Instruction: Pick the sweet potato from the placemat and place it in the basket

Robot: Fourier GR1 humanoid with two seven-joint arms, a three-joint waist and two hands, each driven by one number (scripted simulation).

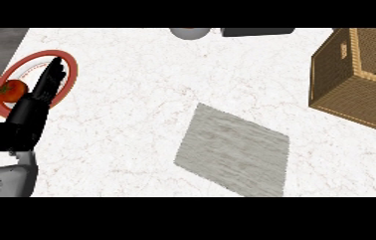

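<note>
One left hand (37,102), fingers straight, over one plate (31,58), one placemat (234,152), one basket (343,79)

Left hand (31,112): black all over, long and narrow, with slim fingers that taper to their tips; seen over the plate's (71,64) middle and right half.
Wrist (18,134): black, blocky, broader than the fingers, just below the plate.
Left forearm (16,177): pale grey, smooth rounded shell with a lighter sheen, further below the plate.

Grey mottled placemat (234,152), tan woven basket (339,79), red-rimmed plate (72,64), white veined counter (147,60)
</note>
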